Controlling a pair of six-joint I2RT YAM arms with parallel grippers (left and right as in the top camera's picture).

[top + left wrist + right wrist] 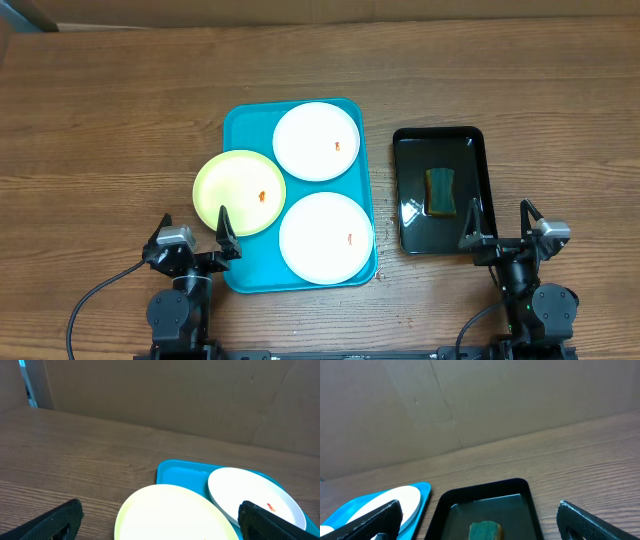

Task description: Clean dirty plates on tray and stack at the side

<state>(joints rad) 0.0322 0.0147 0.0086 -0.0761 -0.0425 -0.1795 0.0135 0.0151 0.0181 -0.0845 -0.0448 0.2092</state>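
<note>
- Lying flat on the brown wood-grain worktop point(100, 120) is the tray point(245, 122), a turquoise plastic rectangle with rounded corners and a raised rim, near the middle of the overhead view.
- In the tray's far right corner sits the far white plate point(317, 141): round, smooth and flat, with a small orange-red smear right of its centre.
- In the near right corner sits the near white plate point(326, 238), the same shape, just beside the far one. It has a small orange-red smear toward its right edge.
- Across the tray's left rim lies the yellow-green plate point(240, 192), round and pale, partly over the tray and partly over the worktop. It has an orange-red smear right of centre.
- Right of the tray and apart from it is the black tray point(412, 165), a smaller glossy rectangle with a reflective floor.
- In the middle of the black tray lies the sponge point(440, 191), a blue-green block with pinched sides.
- My left pincer point(193, 218) has its dark fingers spread wide and holds nothing. It sits well above the worktop at the near edge, pointing at the yellow-green plate. From overhead its right finger overlaps that plate's near edge, but they do not touch.
- My right pincer point(497, 208) is likewise spread and holds nothing. It sits well above the worktop at the near edge, pointing at the black tray, with its left finger over that tray's near right rim.
- Both my arms are folded over their bases at the near edge.
- Beyond the worktop's far edge stands a plain cardboard wall point(150, 395).
</note>
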